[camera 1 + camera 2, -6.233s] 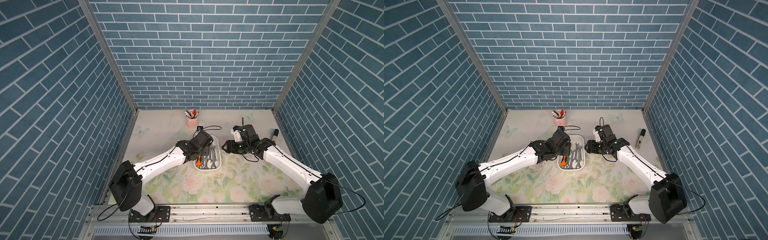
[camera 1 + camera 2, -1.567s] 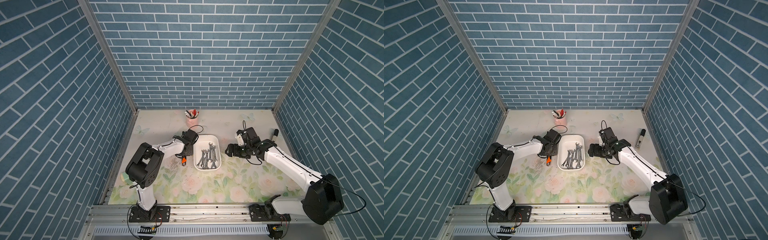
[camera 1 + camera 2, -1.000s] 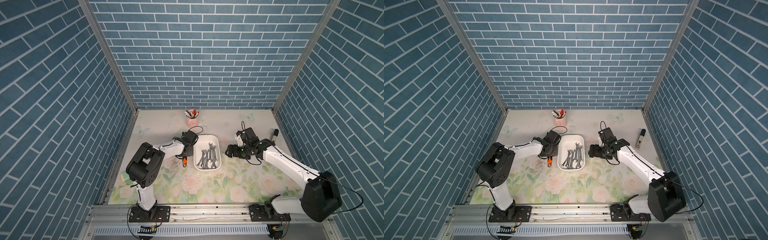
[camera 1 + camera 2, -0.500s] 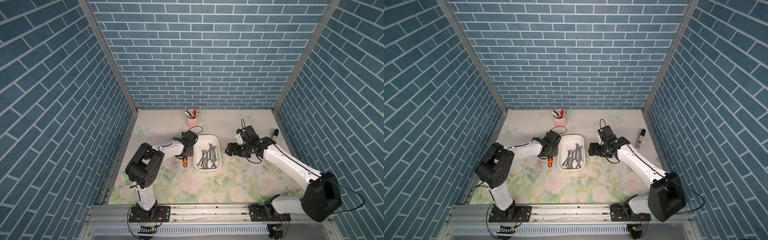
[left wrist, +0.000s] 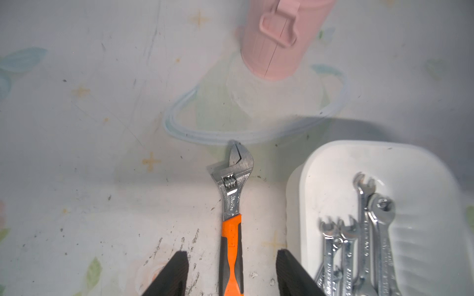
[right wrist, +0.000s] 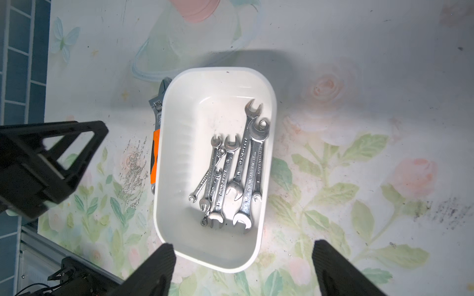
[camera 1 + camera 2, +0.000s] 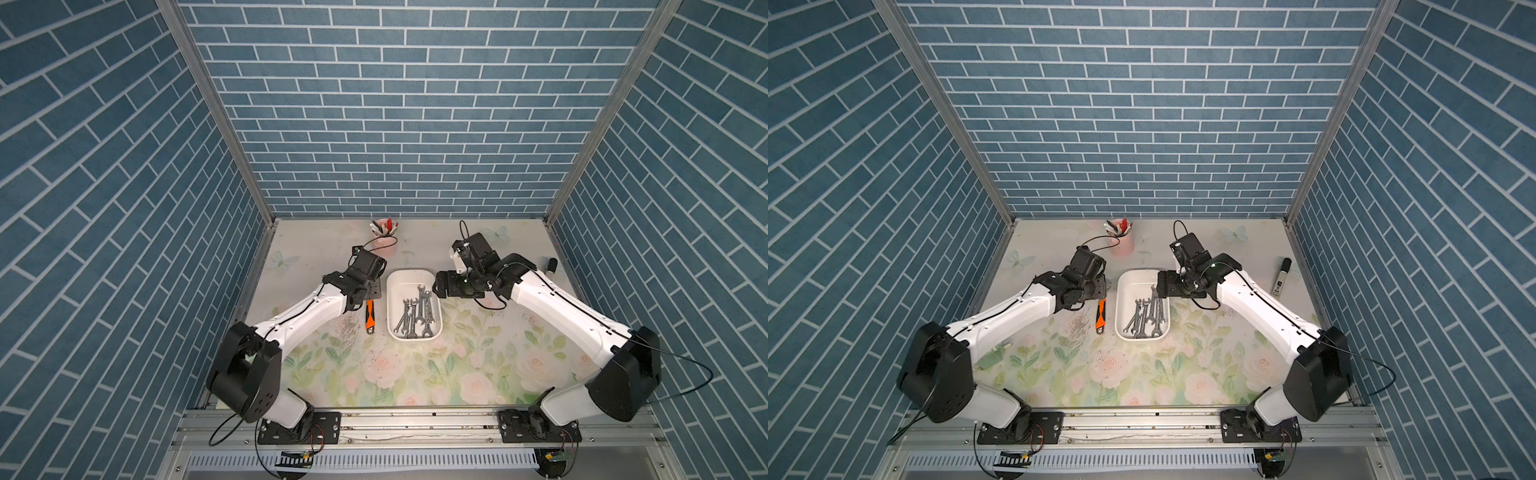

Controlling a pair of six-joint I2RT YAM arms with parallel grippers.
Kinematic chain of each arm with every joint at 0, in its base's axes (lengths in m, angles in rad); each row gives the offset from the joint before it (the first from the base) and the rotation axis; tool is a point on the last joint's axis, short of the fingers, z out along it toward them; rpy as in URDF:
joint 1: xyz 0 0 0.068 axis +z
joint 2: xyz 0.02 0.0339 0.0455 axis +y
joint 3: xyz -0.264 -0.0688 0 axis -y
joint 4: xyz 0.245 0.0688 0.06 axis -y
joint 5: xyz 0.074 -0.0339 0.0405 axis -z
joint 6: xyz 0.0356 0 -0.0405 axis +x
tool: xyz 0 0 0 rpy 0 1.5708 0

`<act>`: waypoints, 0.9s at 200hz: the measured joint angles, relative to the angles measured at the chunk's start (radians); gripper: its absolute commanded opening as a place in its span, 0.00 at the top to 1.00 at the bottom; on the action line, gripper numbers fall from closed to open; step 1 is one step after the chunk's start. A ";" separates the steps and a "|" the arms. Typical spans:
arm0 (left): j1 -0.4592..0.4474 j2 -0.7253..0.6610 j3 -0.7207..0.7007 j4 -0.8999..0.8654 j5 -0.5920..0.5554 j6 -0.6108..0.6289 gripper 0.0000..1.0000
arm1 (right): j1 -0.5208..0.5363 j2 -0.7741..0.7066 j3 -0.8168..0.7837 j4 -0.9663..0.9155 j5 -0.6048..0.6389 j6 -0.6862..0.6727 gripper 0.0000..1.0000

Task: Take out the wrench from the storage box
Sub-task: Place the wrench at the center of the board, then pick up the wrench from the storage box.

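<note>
An orange-handled adjustable wrench (image 7: 369,316) (image 5: 230,243) lies flat on the table, just left of the white storage box (image 7: 400,281) (image 6: 205,87). My left gripper (image 5: 232,256) (image 7: 373,289) is open. Its fingers (image 5: 174,276) stand on either side of the orange handle, clear of it. Several silver wrenches (image 6: 230,169) (image 7: 415,318) lie in the box. My right gripper (image 6: 243,249) (image 7: 437,286) hangs open over the box's far right corner with nothing in it.
A pink pen cup (image 7: 384,240) (image 5: 274,38) stands behind the left gripper. A black and white marker (image 7: 1281,276) lies by the right wall. A small green thing (image 7: 994,353) lies under the left arm.
My left gripper has opened and let go of the orange-handled wrench, which now rests on the table beside the box. The right arm has barely moved.
</note>
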 measured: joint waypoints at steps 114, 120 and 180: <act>0.020 -0.221 -0.047 -0.048 -0.076 -0.021 0.37 | 0.180 0.410 0.262 -0.047 0.068 0.071 0.33; 0.023 -0.222 -0.050 -0.050 -0.078 -0.023 0.37 | 0.185 0.429 0.263 -0.047 0.068 0.075 0.35; 0.030 -0.233 -0.073 -0.050 -0.084 -0.030 0.37 | 0.205 0.568 0.289 -0.042 0.067 0.102 0.56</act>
